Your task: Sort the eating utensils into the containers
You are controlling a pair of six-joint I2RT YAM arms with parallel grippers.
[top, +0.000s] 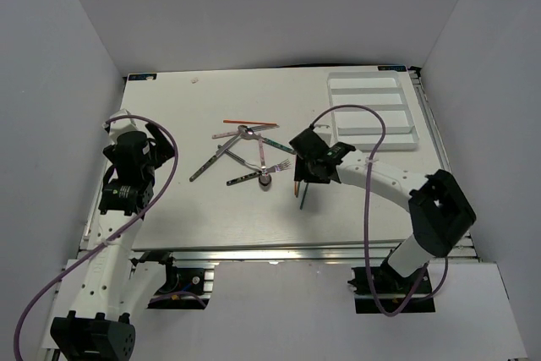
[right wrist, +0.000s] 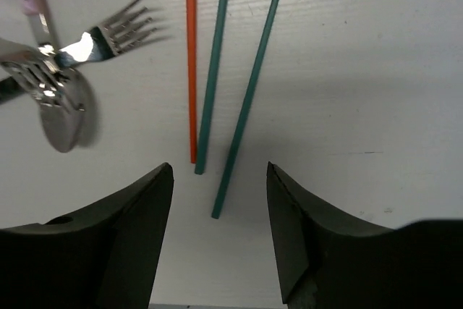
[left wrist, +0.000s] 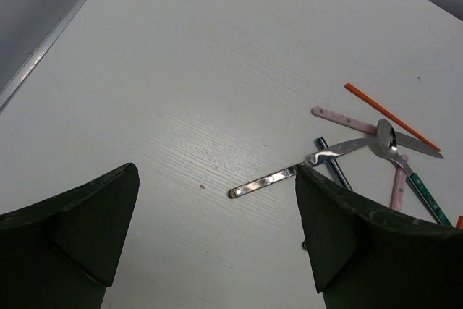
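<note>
A heap of silver forks, spoons and knives (top: 245, 154) lies mid-table, with an orange stick (top: 249, 123) at its far side. My right gripper (top: 306, 177) is open and hangs just above the near ends of an orange stick (right wrist: 191, 63) and two dark green sticks (right wrist: 249, 92) that lie side by side; a fork (right wrist: 108, 34) and a spoon (right wrist: 65, 117) lie left of them. My left gripper (top: 156, 143) is open and empty at the left of the table. Its wrist view shows a knife (left wrist: 289, 171), a spoon (left wrist: 387, 139) and an orange stick (left wrist: 391, 116) ahead, to the right.
The white cutlery tray (top: 372, 112) stands at the back right, its compartments showing nothing inside. A pink-handled utensil (left wrist: 340, 117) lies in the heap. White walls close in the table on the left, back and right.
</note>
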